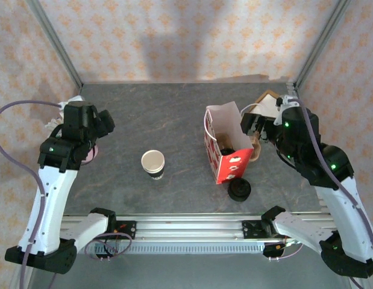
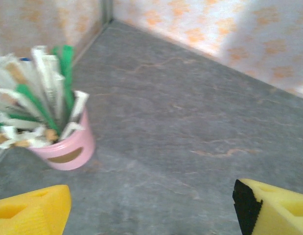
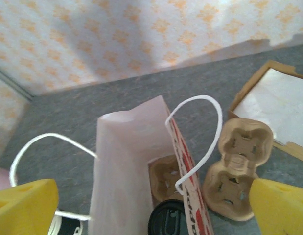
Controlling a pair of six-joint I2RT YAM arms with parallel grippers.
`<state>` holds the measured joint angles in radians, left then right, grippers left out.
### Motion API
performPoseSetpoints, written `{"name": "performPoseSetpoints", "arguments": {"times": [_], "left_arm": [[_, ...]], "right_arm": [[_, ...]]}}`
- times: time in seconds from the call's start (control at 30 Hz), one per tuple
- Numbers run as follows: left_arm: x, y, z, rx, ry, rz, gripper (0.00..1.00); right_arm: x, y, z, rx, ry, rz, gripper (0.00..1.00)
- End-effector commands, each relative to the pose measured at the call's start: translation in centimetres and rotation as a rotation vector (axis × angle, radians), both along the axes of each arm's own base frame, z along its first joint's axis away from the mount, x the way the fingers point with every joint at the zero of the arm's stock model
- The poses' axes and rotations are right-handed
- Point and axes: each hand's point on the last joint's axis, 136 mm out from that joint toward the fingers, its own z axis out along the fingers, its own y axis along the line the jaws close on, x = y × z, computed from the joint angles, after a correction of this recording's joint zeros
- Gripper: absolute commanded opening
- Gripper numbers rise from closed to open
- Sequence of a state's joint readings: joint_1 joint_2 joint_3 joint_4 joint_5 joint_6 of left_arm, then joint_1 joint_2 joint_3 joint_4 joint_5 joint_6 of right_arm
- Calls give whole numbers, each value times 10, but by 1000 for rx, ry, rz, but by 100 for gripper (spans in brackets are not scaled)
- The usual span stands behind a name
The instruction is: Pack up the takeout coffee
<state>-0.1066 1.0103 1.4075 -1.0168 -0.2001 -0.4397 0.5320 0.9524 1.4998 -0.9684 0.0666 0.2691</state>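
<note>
- Your workspace is a grey stone-look table (image 1: pixel 174 114), boxed in by cream wallpaper (image 1: pixel 174 36) with orange flowers.
- Your takeout coffee (image 3: pixel 166 221) stands inside the red-and-white paper bag (image 1: pixel 226 165), right of centre. In the right wrist view you see its round black lid at the bottom edge, beside a cardboard cup carrier (image 3: pixel 162 178) that is also in the bag.
- A white cord handle (image 3: pixel 202 132) loops outward from the bag's right side. A second handle (image 3: pixel 41 144) arcs off the opposite side.
- Around the bag are a stack of black lids (image 1: pixel 239 190) just in front of it, a second cup carrier (image 3: pixel 237 169) lying flat beside it, and a tray of white napkins (image 3: pixel 276 100) beyond.
- From overhead you get a lidless paper cup (image 1: pixel 153 162) standing alone mid-table, well apart from the bag.
- The left wrist view adds a pink cup (image 2: pixel 68 149) packed with wrapped white and green sticks, near the left wall.
- Count: two paper cups, two carriers, one bag, two handles, one lid stack.
- Your left gripper (image 2: pixel 151 208) has its yellow fingers (image 2: pixel 29 213) spread wide over bare table, gripping nothing.
- Your right gripper (image 3: pixel 153 210) hangs above the bag with its fingers (image 3: pixel 24 208) wide apart, gripping nothing.
</note>
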Motion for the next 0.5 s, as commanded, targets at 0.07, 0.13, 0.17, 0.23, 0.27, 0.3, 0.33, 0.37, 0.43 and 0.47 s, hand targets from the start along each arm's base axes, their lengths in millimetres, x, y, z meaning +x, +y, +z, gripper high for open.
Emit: {"name": "performPoseSetpoints", "arguments": {"times": [0.07,0.13,0.17,0.23,0.27,0.3,0.33,0.37,0.43,0.47], "left_arm": [[-4,39,5,113,115,130,82],[4,50,3,136,149,164,79],[9,54,2,143,159,181,77],[21,64,-2,142,185,207,73],[27,68,-4,140,196,216,72],[34,72,-8,137,217,220,70],[41,76,-11,139,240,225,68],[46,80,-14,145,262,233,67],[59,88,-25,137,317,232,64],[65,92,-30,123,338,229,62]], "right_arm": [[10,2,-10,38,83,20,100],[13,15,-9,78,84,90,98],[14,21,-8,90,84,119,97],[17,30,-8,98,91,164,95],[18,33,-8,96,95,181,93],[19,35,-9,91,100,192,92],[19,35,-10,86,101,192,92],[20,34,-11,78,102,190,92],[20,32,-13,68,105,187,91],[20,33,-14,65,105,190,91]]}}
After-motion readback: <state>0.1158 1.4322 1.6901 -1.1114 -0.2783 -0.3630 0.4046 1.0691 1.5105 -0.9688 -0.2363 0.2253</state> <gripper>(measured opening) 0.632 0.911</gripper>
